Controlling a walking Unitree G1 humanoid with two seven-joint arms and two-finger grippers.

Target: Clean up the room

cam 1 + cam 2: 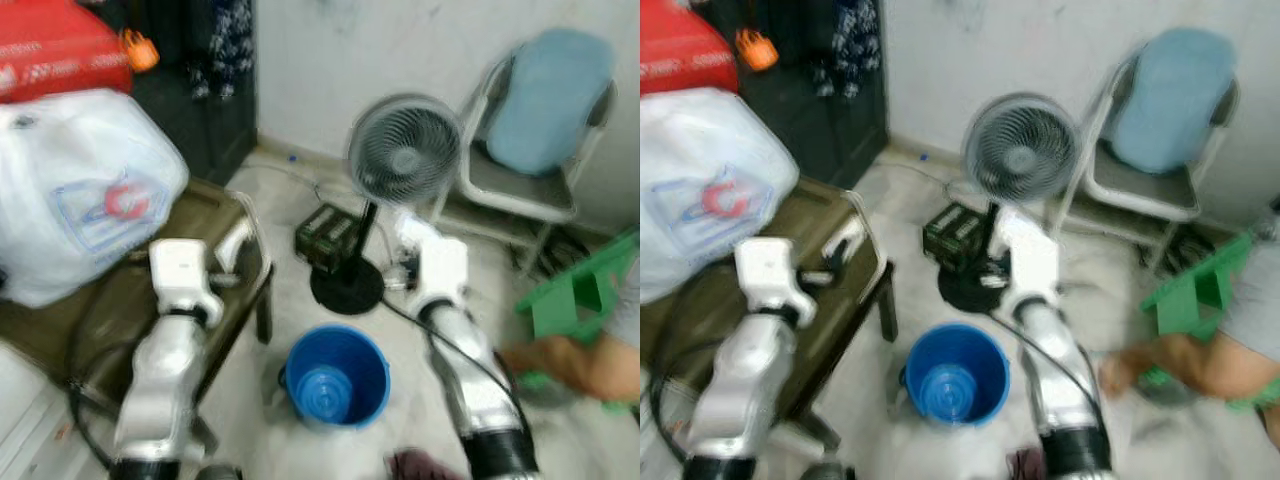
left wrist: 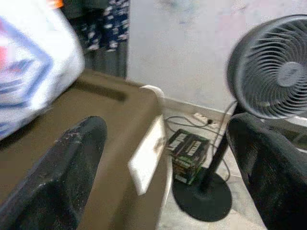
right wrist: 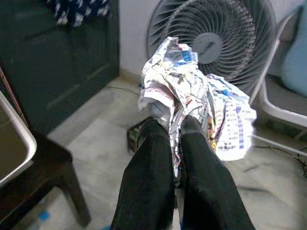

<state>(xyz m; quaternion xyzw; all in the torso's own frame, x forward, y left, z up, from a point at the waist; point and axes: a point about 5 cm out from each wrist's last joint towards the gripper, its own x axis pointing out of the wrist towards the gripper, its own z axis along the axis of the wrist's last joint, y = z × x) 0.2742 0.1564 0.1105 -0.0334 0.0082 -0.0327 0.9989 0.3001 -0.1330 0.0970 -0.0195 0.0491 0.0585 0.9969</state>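
Crumpled newspaper held above the floor beside a blue bucket.

A dark bench point(image 1: 215, 215) is seen at the robot's left, loaded with a large white plastic bag point(image 1: 80, 190). A chair point(image 1: 540, 130) with a light blue cushion is set against the wall, and a pedestal fan point(image 1: 403, 150) is stood before it. A blue bucket point(image 1: 338, 378) is placed on the floor between the arms. The left claw point(image 2: 168, 167) is spread wide over the bench edge. The right claw point(image 3: 176, 139) is pressed together on a crumpled newspaper point(image 3: 192, 100), held in front of the fan. A person's leg point(image 1: 555, 358) is seen low at the right.
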